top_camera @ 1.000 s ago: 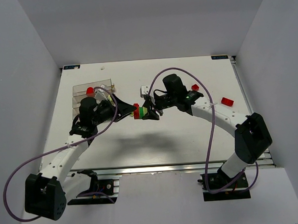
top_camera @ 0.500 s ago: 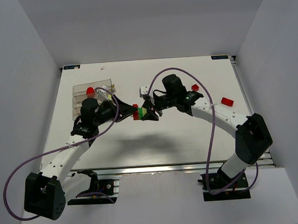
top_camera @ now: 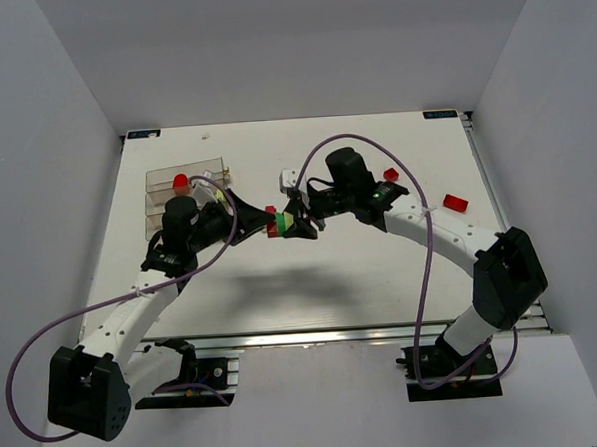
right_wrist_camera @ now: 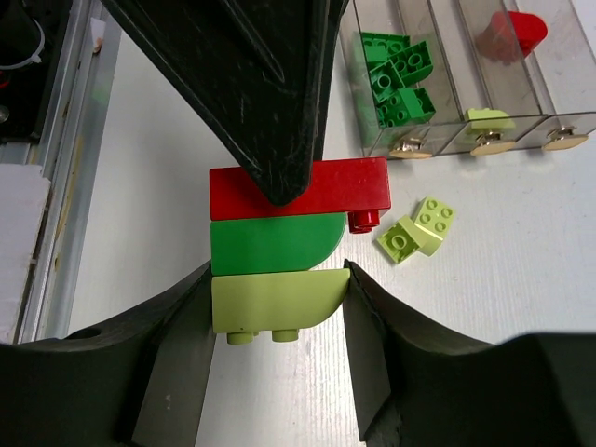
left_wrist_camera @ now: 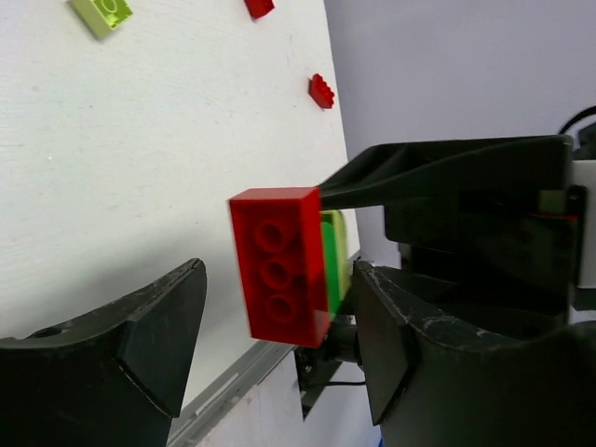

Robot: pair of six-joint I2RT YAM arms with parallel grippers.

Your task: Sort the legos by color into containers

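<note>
A stack of three bricks, red [right_wrist_camera: 298, 191] on dark green [right_wrist_camera: 275, 244] on lime [right_wrist_camera: 277, 300], hangs above the table between both grippers [top_camera: 279, 225]. My right gripper [right_wrist_camera: 277, 279] is shut on the lime brick's ends. My left gripper [left_wrist_camera: 277, 279] is open, its jaws on either side of the red brick [left_wrist_camera: 279, 265] with a gap on the left. The clear tray [right_wrist_camera: 447, 93] holds dark green bricks [right_wrist_camera: 396, 74], a red brick [right_wrist_camera: 507, 33] and a lime piece [right_wrist_camera: 489, 116] in separate compartments. It also shows in the top view [top_camera: 161, 181].
Two loose lime bricks [right_wrist_camera: 419, 226] lie on the table just right of the tray. Two red bricks [top_camera: 391, 174] [top_camera: 456, 203] lie at the right. A white piece [top_camera: 289, 178] sits behind the right gripper [top_camera: 297, 224]. The left gripper [top_camera: 261, 223] is clear of it.
My left gripper has opened slightly around the red end of the stack. The right gripper holds the stack almost still.
</note>
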